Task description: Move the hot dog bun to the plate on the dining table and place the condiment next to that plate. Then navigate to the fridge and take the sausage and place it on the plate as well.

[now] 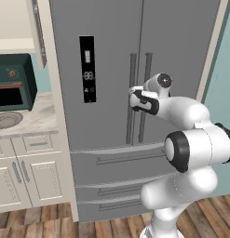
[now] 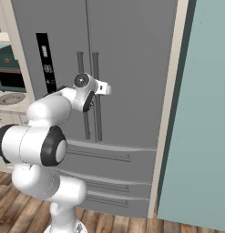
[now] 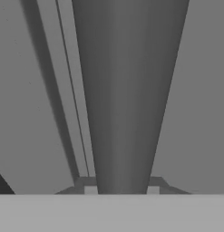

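The grey fridge [image 1: 111, 56] stands with both doors closed, and two vertical handles run down its middle. My gripper [image 1: 133, 95] reaches into those handles at about mid-height, as the right base view also shows of the gripper [image 2: 106, 88]. In the hand view one handle [image 3: 127, 90] rises between my fingertips [image 3: 90, 190], with the jaws shut on it. The door seam runs just left of that handle. The hot dog bun, plate, condiment and sausage are out of view.
A teal oven [image 1: 11, 83] sits on a counter [image 1: 37, 123] left of the fridge, with a round dish [image 1: 7, 119] in front of it. White cabinets [image 1: 28, 172] stand below. A teal wall [image 2: 205, 113] closes the right side. The fridge drawers [image 1: 116, 158] lie under the doors.
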Tool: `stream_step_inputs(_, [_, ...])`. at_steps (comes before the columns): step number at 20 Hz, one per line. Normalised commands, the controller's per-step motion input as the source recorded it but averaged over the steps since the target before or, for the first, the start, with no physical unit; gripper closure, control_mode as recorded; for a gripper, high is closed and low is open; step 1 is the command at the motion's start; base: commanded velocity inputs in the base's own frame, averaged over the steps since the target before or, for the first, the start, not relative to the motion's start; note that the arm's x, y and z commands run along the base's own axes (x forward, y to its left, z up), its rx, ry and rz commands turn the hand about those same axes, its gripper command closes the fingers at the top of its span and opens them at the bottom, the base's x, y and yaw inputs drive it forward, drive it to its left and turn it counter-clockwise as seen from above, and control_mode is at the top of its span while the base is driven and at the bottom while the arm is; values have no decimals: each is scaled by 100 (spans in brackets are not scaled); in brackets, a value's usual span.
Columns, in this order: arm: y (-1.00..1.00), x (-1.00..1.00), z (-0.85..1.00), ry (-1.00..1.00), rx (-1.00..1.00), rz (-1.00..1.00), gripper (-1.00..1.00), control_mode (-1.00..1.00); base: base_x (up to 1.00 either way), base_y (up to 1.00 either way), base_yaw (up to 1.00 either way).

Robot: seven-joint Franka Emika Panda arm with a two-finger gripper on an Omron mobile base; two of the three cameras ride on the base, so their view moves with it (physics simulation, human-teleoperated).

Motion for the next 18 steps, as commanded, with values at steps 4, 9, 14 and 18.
stream_step_inputs(4, [-8, -19, 0, 0, -1, -2, 100, -100, 0, 0, 0])
stream_step_inputs(9, [-40, -84, 4, -13, 0, -11, 100, -100, 0, 0, 0])
stream_step_inputs(14, [-64, -96, 18, -7, 0, -17, 100, -100, 0, 0, 0])
stream_step_inputs(18, [-76, -64, 30, 0, 0, -16, 100, -100, 0, 0, 0])
